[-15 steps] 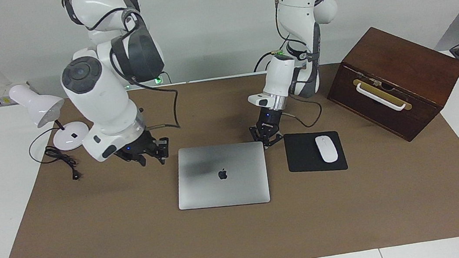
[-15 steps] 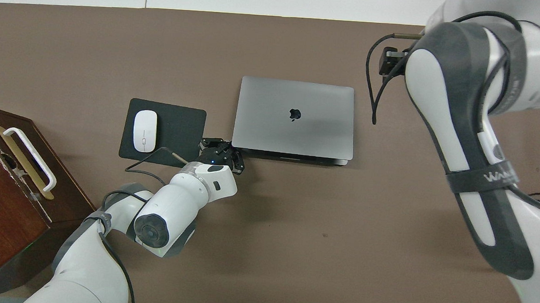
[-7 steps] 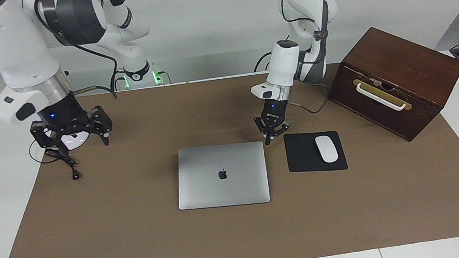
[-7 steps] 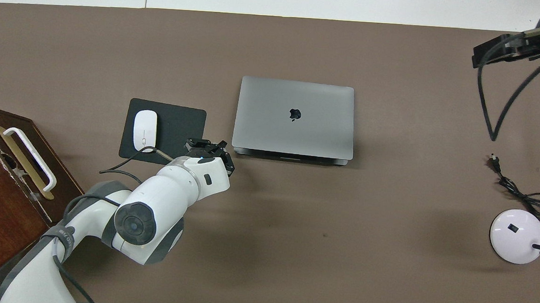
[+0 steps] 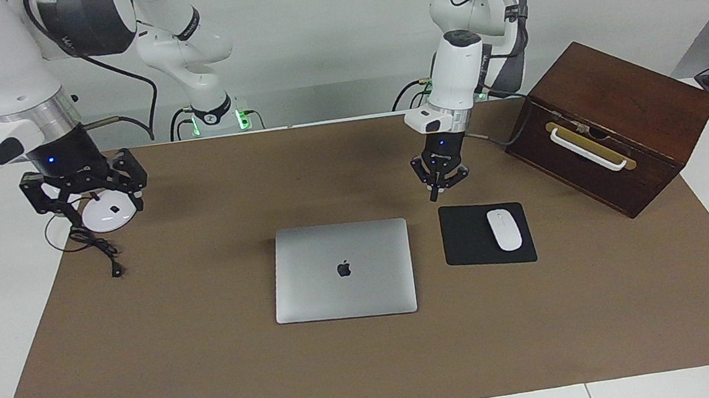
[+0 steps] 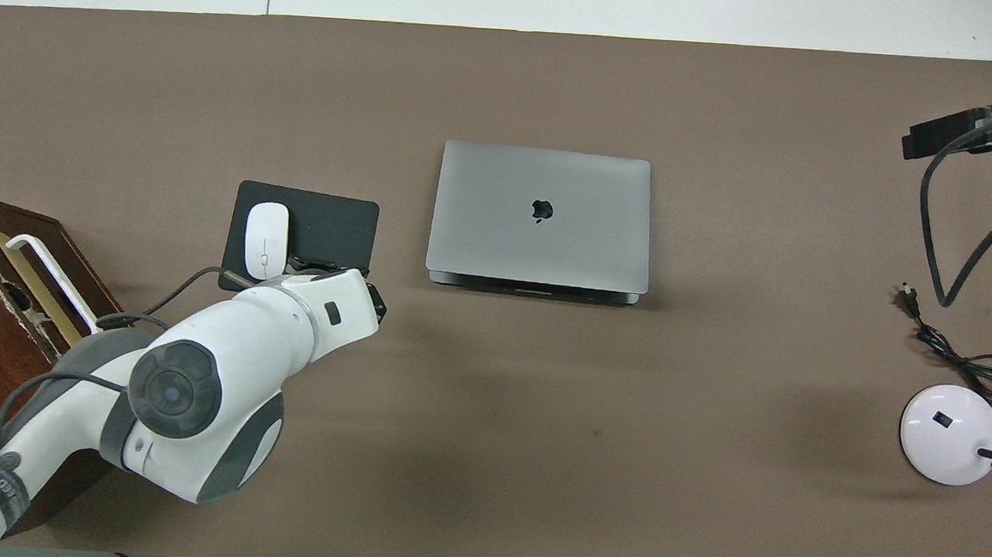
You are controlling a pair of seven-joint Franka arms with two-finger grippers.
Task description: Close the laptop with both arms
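Note:
The silver-grey laptop lies shut and flat in the middle of the brown mat, its lid with the dark logo facing up. My left gripper hangs shut in the air, fingertips together and holding nothing, over the mat between the laptop's corner and the mouse pad's edge. In the overhead view its white wrist covers most of it. My right gripper is open and empty, raised over the mat toward the right arm's end of the table, well away from the laptop.
A black mouse pad with a white mouse lies beside the laptop toward the left arm's end. A brown wooden box with a white handle stands past it. A white lamp base and its black cable sit at the right arm's end.
The right arm swung up and away from the laptop toward its own end of the table, and its gripper opened wide. The left gripper lifted off the laptop's corner and moved sideways toward the mouse pad, still shut.

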